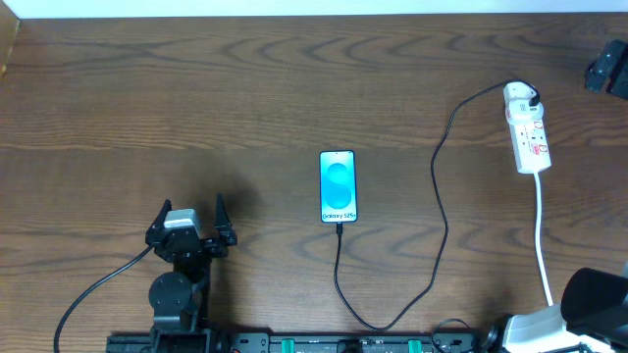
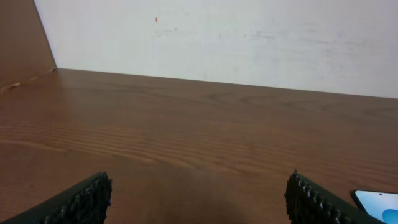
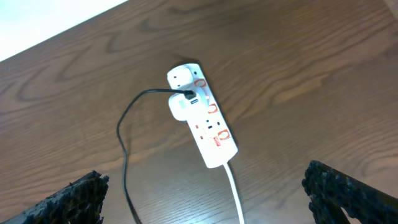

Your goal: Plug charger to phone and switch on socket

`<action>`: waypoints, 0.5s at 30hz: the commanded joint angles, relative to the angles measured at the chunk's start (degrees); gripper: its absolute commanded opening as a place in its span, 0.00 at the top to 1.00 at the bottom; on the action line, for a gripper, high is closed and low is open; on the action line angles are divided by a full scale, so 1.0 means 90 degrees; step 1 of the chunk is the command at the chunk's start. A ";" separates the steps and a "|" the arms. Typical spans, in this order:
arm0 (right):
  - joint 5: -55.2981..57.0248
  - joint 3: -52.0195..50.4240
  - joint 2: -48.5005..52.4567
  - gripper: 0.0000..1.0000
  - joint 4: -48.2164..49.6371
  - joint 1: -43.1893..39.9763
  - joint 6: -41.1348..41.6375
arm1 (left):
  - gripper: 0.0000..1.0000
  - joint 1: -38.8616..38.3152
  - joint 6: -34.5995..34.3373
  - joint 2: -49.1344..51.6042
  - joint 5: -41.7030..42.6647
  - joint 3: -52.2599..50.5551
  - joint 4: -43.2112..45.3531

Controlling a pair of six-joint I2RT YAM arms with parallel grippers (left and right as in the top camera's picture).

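Note:
The phone lies flat mid-table with its blue-and-white screen lit; a corner of it shows in the left wrist view. The charger runs as a thin black cable from the socket, loops down toward the front edge and rises to the phone's bottom edge, where its tip meets the phone. The white socket carries red marks, and the charger enters its far end. My left gripper stands open left of the phone. My right gripper hangs open above the table, short of the socket.
The socket's white cord trails to the front right, beside the right arm's base. My right gripper's dark fingers show at the right edge. A white wall backs the table.

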 commanded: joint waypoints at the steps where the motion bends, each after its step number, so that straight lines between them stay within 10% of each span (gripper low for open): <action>1: -0.0325 -0.0102 -0.0255 0.01 0.0010 0.0032 0.0005 | 0.11 0.0032 -0.0005 -0.0044 -0.0058 -0.0121 -0.0260; 15: -0.0508 -0.4376 -0.2276 0.01 0.3876 0.1321 0.0170 | 0.11 0.0032 -0.0005 -0.0044 -0.0058 -0.0121 -0.0260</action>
